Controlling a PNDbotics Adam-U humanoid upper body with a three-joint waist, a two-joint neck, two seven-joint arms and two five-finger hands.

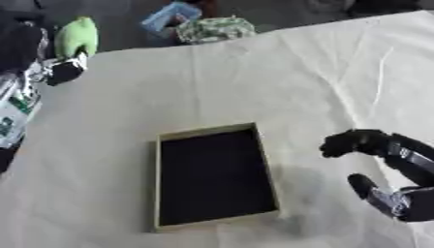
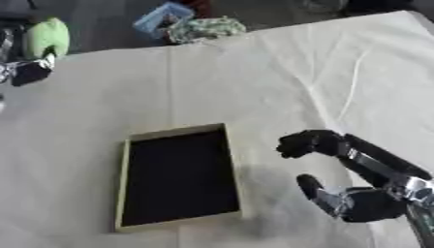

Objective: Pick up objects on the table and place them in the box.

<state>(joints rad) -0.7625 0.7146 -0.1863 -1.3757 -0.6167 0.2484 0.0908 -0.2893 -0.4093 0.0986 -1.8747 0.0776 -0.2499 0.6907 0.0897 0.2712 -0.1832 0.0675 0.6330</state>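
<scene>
Lower right of the frame, the right hand (image 2: 326, 169) hovers beside the box, fingers curled, thumb apart, holding nothing. The box (image 1: 269, 164), tan-rimmed with a dark inside, sits at lower centre on the cream tablecloth (image 1: 254, 77). A green object (image 1: 76, 36) is held in the left hand, upper left.

We see our right hand (image 2: 309, 143) curled and holding nothing just right of the shallow tan-rimmed box (image 2: 124, 181) with its dark floor, on the cream cloth (image 2: 254, 72), a green plush thing (image 2: 47, 38) at the far-left edge.
</scene>
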